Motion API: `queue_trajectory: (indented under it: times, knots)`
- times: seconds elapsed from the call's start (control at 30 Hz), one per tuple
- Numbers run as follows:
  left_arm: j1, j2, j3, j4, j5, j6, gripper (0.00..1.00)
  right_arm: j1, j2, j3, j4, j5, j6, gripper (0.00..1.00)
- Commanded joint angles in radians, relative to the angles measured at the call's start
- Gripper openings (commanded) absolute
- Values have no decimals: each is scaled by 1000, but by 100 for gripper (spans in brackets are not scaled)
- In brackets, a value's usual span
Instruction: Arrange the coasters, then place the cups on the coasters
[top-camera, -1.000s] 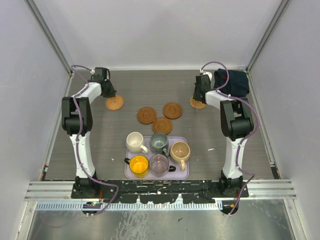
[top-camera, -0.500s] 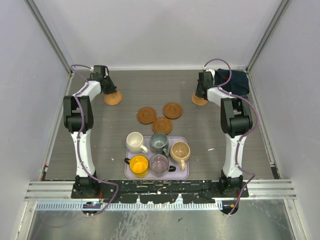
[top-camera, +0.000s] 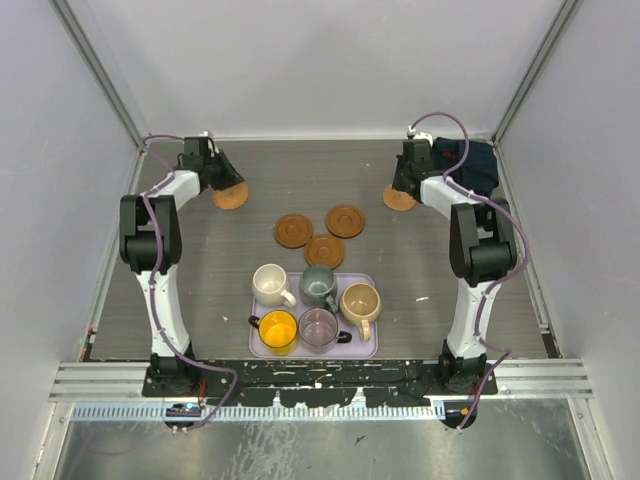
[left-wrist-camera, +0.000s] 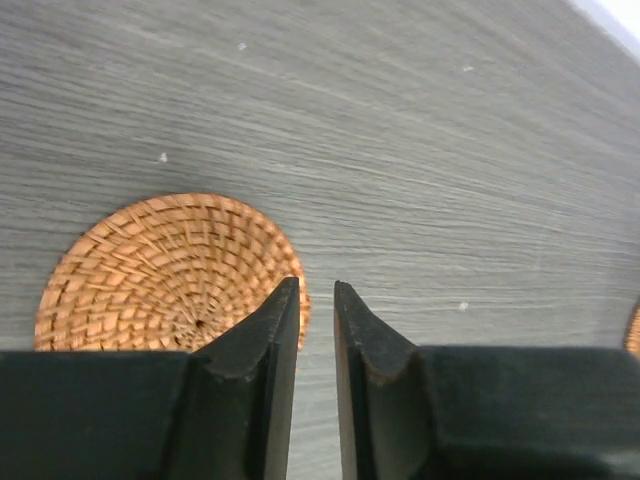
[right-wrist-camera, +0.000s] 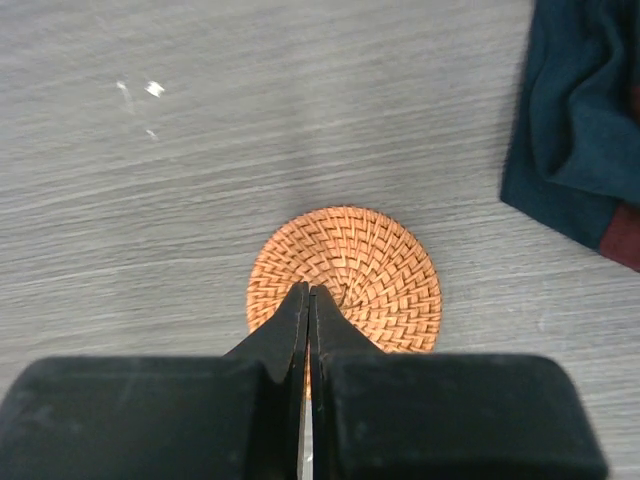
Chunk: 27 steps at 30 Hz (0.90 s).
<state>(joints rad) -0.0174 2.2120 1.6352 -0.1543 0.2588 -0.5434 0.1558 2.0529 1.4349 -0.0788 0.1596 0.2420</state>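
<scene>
From above, the grey counter (top-camera: 200, 270) has five round coasters on it. The left coaster (top-camera: 230, 196) lies far back on the left, right at the tip of the left arm (top-camera: 175, 185). The right coaster (top-camera: 399, 199) lies far back on the right, at the tip of the right arm (top-camera: 440, 190) and near a dark blue cloth (top-camera: 478, 165). Three more sit close together in the middle: the middle-left coaster (top-camera: 293, 231), the middle-right coaster (top-camera: 345, 221) and the front coaster (top-camera: 324, 251). Closer to the arm bases is a purple tray (top-camera: 364, 348), and all five cups stand on it: the white cup (top-camera: 270, 284), the green cup (top-camera: 319, 286), the tan cup (top-camera: 360, 302), the yellow cup (top-camera: 278, 330) and the glass cup (top-camera: 319, 327). In the left wrist view, the left jaws are open just a little, with a thin gap and nothing in it. The left coaster (left-wrist-camera: 160, 270) lies flat on the counter, partly under one jaw tip. In the right wrist view, the right jaws are squeezed tight together, holding nothing. Their tips sit over the middle of the right coaster (right-wrist-camera: 365, 265), maybe pressing on it, but I cannot tell. The cloth (right-wrist-camera: 585, 120) lies off to one side, apart from that coaster.
</scene>
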Motion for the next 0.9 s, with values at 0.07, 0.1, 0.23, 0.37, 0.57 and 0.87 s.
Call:
queue_trajectory:
  times: [0.07,0.1,0.23,0.37,0.57,0.87]
  knots:
    - [7,-226,-79,156,43,5,29,16,-205,-41,92,-52,-46,5]
    - [7,-245,-94,156,44,6,29,22,-219,-45,85,-62,-49,5]
    - [3,-328,-199,194,96,-10,29,64,-279,-86,50,-97,-52,8]
    - [-36,-415,-370,264,144,-7,49,138,-328,-169,47,-95,-61,36]
    - [-148,-490,-516,293,155,56,68,236,-333,-230,34,-75,-67,43]
    - [-254,-447,-508,261,202,57,66,322,-269,-218,5,-134,-143,55]
